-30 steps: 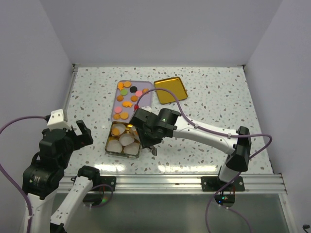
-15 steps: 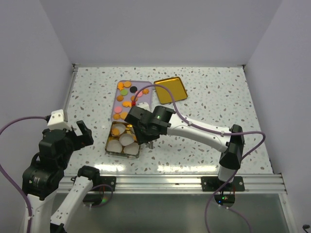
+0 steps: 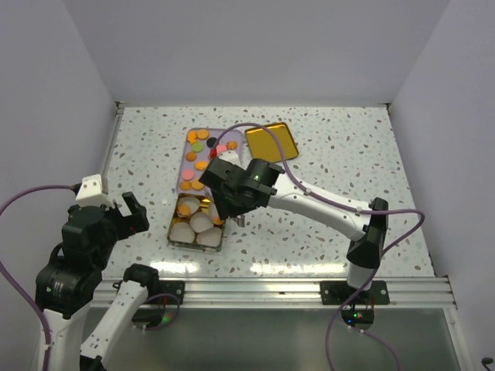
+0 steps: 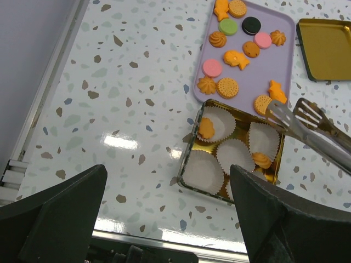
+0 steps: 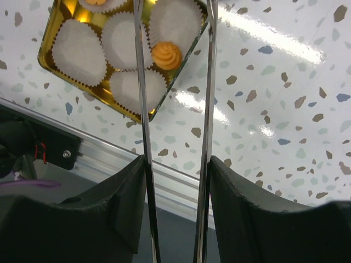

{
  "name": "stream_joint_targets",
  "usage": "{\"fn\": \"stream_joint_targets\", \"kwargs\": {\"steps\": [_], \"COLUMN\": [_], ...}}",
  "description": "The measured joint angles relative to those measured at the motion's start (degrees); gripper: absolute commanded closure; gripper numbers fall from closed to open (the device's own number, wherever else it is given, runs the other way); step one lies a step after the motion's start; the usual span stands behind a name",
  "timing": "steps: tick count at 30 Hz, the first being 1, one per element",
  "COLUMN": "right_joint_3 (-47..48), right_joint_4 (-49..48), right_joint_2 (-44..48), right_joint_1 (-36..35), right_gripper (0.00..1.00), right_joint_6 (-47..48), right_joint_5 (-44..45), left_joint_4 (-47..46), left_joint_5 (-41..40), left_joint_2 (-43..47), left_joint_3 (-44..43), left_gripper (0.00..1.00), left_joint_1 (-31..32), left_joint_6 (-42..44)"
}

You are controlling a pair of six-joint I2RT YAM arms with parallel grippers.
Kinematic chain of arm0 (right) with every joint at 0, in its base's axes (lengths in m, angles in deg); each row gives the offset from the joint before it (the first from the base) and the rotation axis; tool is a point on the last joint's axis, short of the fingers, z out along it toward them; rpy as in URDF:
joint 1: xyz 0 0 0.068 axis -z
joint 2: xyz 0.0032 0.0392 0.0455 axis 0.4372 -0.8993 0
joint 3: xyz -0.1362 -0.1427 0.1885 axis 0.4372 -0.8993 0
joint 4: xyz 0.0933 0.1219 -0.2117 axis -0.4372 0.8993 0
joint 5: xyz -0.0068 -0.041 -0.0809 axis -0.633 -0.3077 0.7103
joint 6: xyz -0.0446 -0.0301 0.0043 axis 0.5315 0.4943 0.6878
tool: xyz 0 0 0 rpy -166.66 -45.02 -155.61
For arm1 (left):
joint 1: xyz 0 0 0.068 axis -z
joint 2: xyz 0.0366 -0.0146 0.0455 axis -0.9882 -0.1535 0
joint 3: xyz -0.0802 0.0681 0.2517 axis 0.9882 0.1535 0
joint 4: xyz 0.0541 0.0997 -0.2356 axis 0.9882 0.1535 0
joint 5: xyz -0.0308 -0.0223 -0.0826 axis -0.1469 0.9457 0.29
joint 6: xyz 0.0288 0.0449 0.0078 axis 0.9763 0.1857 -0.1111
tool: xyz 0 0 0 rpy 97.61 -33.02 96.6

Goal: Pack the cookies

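The cookies (image 3: 203, 151) lie on a lilac tray (image 3: 190, 165), mostly orange, with some pink, green and black; they also show in the left wrist view (image 4: 242, 46). A gold tin (image 3: 175, 233) holds white paper cups and two orange cookies (image 4: 206, 129) (image 5: 166, 53). My right gripper (image 3: 230, 202) (image 5: 176, 164) is shut on metal tongs (image 4: 305, 125) (image 5: 141, 82). The tong tips are apart and empty over the tin's far right corner, beside the tray's near edge. My left gripper (image 3: 128, 217) (image 4: 167, 175) is open and empty, left of the tin.
The gold tin lid (image 3: 271, 143) (image 4: 326, 49) lies right of the tray at the back. A metal rail (image 3: 255, 290) runs along the table's near edge. Walls stand on the left, back and right.
My right gripper has moved with the tongs from the tin's right side back toward the tray. The left arm has not moved.
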State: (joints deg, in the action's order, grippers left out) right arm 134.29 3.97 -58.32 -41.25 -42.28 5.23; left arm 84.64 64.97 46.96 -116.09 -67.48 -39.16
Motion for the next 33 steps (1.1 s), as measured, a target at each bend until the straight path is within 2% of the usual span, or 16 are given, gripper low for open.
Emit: {"fn": "stream_joint_targets", "kwargs": {"steps": [6, 12, 22, 33], "right_joint_3": [3.3, 6.1, 14.1, 16.5], "right_joint_4": [0.8, 1.1, 1.9, 2.8], "right_joint_2": [-1.0, -6.4, -16.5, -19.5], "right_joint_1": [5.9, 10.7, 13.2, 16.5], "right_gripper": [0.51, 0.51, 0.51, 0.52], "right_joint_6": [3.2, 7.2, 12.3, 14.7], "right_joint_5": [-0.1, -0.5, -2.1, -4.0], "left_joint_4": [0.0, 0.0, 0.0, -0.1], "left_joint_5": [0.0, -0.1, -1.2, -2.0], "left_joint_2": [0.0, 0.0, 0.0, 0.0], "left_joint_3": [0.0, 0.0, 0.0, 0.4], "left_gripper": [0.0, 0.0, 0.0, 0.0], "left_joint_1": [0.0, 0.0, 0.0, 0.0], "left_joint_6": [0.0, 0.0, -0.1, -0.3]}}
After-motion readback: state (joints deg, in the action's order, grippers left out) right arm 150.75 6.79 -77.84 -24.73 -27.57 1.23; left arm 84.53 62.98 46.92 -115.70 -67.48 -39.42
